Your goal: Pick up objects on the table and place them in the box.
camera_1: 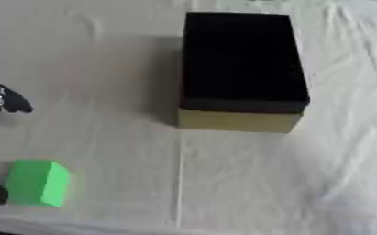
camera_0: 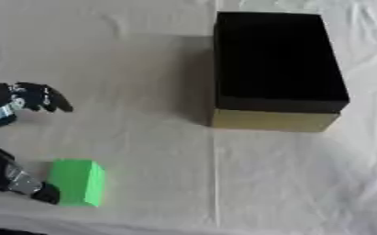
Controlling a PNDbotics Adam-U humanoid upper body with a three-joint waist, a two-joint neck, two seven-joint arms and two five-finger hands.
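Green block (camera_0: pixel 77 181) lay near the front edge of the cloth-covered table (camera_0: pixel 159 137); the left hand (camera_0: pixel 27 98) spread wide beside it, not closed. Well apart stood the black box (camera_0: pixel 275 59).

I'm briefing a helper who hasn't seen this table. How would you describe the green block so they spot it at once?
Start at the big box with the black inside, standing at the far side of the cloth-covered table. From it, look toward the near left corner, where the green block lies beside the robot's left hand. It is the only brightly coloured thing on the pale cloth.
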